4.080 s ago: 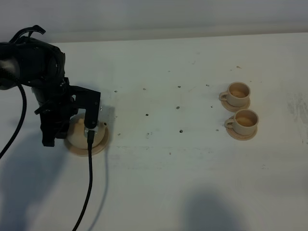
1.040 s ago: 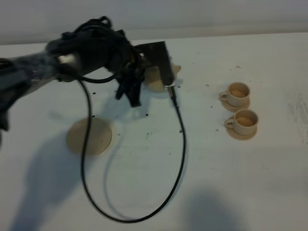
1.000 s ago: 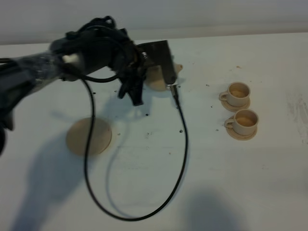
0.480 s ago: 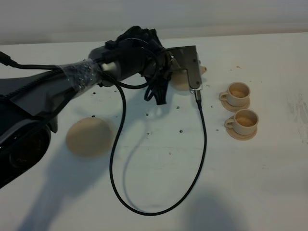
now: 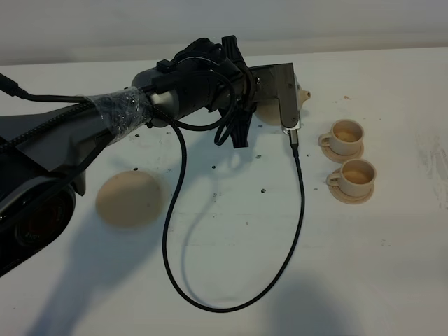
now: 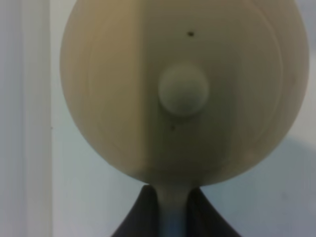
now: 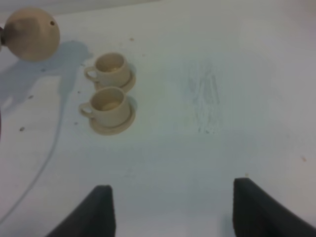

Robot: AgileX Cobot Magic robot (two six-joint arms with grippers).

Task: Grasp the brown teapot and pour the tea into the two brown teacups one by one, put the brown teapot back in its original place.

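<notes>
Presently the brown teapot [image 6: 182, 91] is held clear of the table [image 5: 392, 266] by the left gripper [image 6: 174, 211], whose fingers [image 6: 136, 223] are clenched on its loop handle. It hangs near the two teacups but short of them, with its spout turned their way and no evident tilt.

The farther teacup [image 5: 347, 135] and the nearer teacup [image 5: 358, 176] stand side by side on their small saucers. Both look empty.

The large round saucer [image 5: 129, 199], the pot's home, lies bare well to the left. A black cable [image 5: 299, 224] loops over the table between them. The right gripper [image 7: 177, 212] hangs on the cups' other side, fingers spread, grasping nothing.

Assessment: the pick-up is done and the carry nearly so. Both pours and the return are outstanding.
</notes>
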